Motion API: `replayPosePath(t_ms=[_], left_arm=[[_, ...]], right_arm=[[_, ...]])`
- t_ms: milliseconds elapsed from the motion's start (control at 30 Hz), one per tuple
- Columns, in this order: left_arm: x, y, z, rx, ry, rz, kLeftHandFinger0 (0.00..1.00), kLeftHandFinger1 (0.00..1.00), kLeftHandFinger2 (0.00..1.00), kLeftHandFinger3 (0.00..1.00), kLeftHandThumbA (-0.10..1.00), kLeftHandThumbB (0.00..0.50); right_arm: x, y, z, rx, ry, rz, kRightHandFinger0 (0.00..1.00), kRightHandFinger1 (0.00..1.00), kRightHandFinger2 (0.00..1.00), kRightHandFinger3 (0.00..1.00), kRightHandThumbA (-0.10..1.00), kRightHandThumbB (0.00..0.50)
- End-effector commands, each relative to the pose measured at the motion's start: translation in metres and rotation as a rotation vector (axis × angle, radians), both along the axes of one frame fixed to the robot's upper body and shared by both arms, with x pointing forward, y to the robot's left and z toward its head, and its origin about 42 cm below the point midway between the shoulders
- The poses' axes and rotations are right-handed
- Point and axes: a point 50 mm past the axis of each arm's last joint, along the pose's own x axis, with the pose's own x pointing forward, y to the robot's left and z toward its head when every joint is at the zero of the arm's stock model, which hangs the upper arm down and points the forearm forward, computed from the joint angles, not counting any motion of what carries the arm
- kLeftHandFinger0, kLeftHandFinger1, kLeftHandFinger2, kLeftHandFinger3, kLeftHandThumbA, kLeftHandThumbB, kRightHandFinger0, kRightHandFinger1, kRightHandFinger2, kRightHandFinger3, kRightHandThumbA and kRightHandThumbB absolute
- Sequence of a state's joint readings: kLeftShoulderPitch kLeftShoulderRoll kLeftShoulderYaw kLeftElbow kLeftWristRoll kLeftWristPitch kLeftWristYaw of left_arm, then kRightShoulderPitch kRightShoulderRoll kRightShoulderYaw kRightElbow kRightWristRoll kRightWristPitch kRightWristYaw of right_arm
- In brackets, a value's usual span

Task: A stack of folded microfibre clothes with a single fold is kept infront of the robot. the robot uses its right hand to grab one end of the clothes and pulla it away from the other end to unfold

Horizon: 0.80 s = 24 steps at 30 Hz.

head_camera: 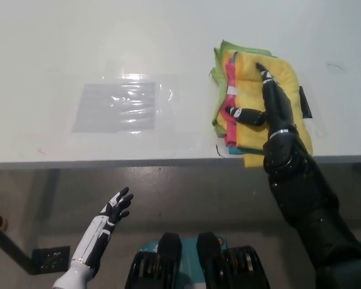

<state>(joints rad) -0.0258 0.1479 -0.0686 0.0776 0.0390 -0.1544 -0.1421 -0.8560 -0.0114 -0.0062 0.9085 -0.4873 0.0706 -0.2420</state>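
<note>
Yellow microfibre cloth [271,129] atop stack [228,129] at table [168,36] edge, under flat, open right hand [268,108], left hand [111,211] open below: risk of dragging several layers, ungripped.

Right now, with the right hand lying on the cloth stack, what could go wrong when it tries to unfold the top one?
1. The right hand lies flat on the yellow cloth with fingers apart, so it may grab several layers of the stack.
2. The stack overhangs the table edge near the robot; a pull might drag cloths off.
3. The left hand rests open below the table, so nothing holds the stack down.
</note>
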Motion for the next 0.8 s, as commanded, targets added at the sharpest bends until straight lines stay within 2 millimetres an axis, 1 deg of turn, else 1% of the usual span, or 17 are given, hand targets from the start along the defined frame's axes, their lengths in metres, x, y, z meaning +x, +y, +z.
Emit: replayPosePath(t_ms=[0,33,67,100,133,167,200,233,267,300,333,367,400,467,600,700,767], left_arm=[[0.01,0.0,0.013,0.033,-0.05,-0.022,1.0,1.0,1.0,1.0,0.99,0.32],[0.01,0.0,0.013,0.031,-0.048,-0.023,1.0,1.0,1.0,1.0,0.98,0.312],[0.01,0.0,0.012,0.028,-0.045,-0.022,1.0,1.0,1.0,1.0,0.97,0.312],[0.009,-0.001,0.012,0.023,-0.043,-0.022,1.0,1.0,1.0,1.0,0.97,0.312],[0.009,-0.001,0.012,0.022,-0.045,-0.023,1.0,1.0,1.0,1.0,0.96,0.307],[0.009,-0.001,0.012,0.023,-0.046,-0.022,1.0,1.0,1.0,1.0,0.96,0.306],[0.009,-0.001,0.011,0.029,-0.046,-0.023,1.0,1.0,1.0,1.0,0.96,0.307],[0.009,0.0,0.011,0.028,-0.046,-0.022,1.0,1.0,1.0,1.0,0.96,0.305],[0.009,0.0,0.011,0.026,-0.044,-0.022,1.0,1.0,1.0,1.0,0.96,0.305],[0.009,0.0,0.011,0.033,-0.045,-0.023,1.0,1.0,1.0,1.0,0.97,0.305],[0.009,0.0,0.011,0.035,-0.045,-0.024,1.0,1.0,1.0,1.0,0.97,0.31],[0.009,0.0,0.011,0.033,-0.046,-0.023,1.0,1.0,1.0,1.0,0.97,0.312],[0.009,0.0,0.011,0.032,-0.048,-0.024,1.0,1.0,1.0,1.0,0.98,0.314],[0.009,0.0,0.011,0.03,-0.046,-0.025,1.0,1.0,1.0,1.0,0.98,0.31],[0.012,-0.001,0.012,0.029,-0.051,-0.02,1.0,1.0,1.0,1.0,0.98,0.306],[0.012,-0.001,0.012,0.033,-0.052,-0.023,1.0,1.0,1.0,1.0,0.99,0.297],[0.011,-0.002,0.013,0.033,-0.049,-0.024,1.0,1.0,1.0,1.0,0.99,0.297]], right_arm=[[0.011,-0.003,0.002,0.257,0.097,0.025,1.0,1.0,1.0,1.0,1.0,0.386],[0.01,-0.005,-0.004,0.239,0.119,0.026,0.92,1.0,1.0,1.0,1.0,0.339],[0.01,-0.008,-0.008,0.215,0.134,0.013,0.73,0.88,1.0,1.0,0.91,0.306],[0.01,-0.011,-0.012,0.2,0.149,-0.003,0.59,0.71,0.87,0.98,0.8,0.278],[0.009,-0.013,-0.015,0.178,0.153,-0.013,0.44,0.56,0.69,0.74,0.62,0.27],[0.009,-0.016,-0.018,0.132,0.154,-0.023,0.35,0.46,0.51,0.5,0.43,0.279],[0.009,-0.02,-0.022,0.062,0.165,-0.034,0.17,0.36,0.45,0.37,0.15,0.282],[0.008,-0.023,-0.025,0.048,0.148,-0.031,0.04,0.26,0.4,0.25,-0.09,0.258],[0.008,-0.026,-0.027,0.044,0.14,-0.037,0.01,0.23,0.43,0.24,-0.1,0.248],[0.008,-0.028,-0.029,0.048,0.138,-0.039,0.0,0.29,0.63,0.41,-0.1,0.227],[0.008,-0.03,-0.029,0.049,0.131,-0.042,0.02,0.4,0.77,0.57,-0.1,0.211],[0.008,-0.032,-0.028,0.05,0.119,-0.05,0.03,0.47,0.83,0.66,-0.1,0.207],[0.008,-0.033,-0.027,0.062,0.11,-0.062,0.05,0.49,0.84,0.71,-0.1,0.214],[0.008,-0.035,-0.024,0.076,0.081,-0.092,0.06,0.5,0.85,0.73,-0.1,0.219],[0.01,-0.039,-0.019,0.098,0.036,-0.122,0.09,0.5,0.83,0.73,-0.1,0.193],[0.009,-0.043,-0.018,0.109,0.002,-0.149,0.08,0.49,0.82,0.73,-0.1,0.173],[0.008,-0.046,-0.017,0.126,-0.032,-0.171,0.09,0.49,0.82,0.72,-0.1,0.179]])
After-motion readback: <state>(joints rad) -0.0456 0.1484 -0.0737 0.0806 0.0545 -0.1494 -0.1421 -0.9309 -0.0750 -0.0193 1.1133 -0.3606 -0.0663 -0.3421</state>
